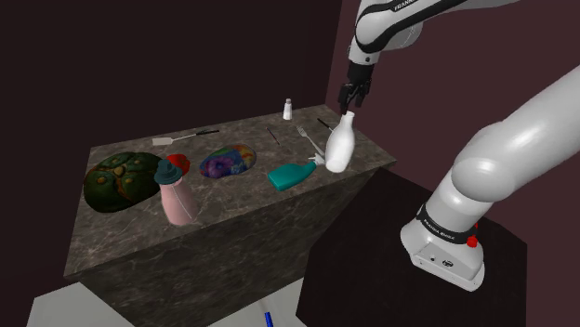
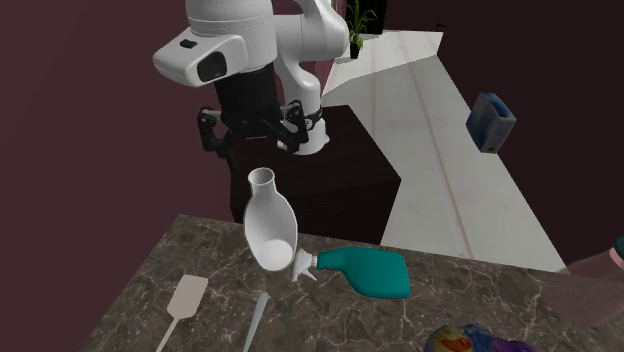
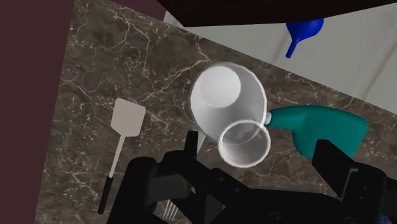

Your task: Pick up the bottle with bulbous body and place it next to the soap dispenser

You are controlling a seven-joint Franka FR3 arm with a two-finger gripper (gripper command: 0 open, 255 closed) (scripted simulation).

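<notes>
2 fingers of the all-black gripper [image 2: 252, 142] stand wide apart, clasping nothing. Just below the jaws the white bulbous-bodied bottle [image 2: 270, 228] stands upright, untouched. Its base is beside the nozzle of a teal spray bottle [image 2: 365, 272] lying on the dark marbled tabletop [image 2: 150, 270].

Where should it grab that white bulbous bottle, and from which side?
By the slim neck, from above. The white bottle stands upright, mouth up, below the open gripper; its round body looks too wide, with the teal spray bottle alongside.
</notes>
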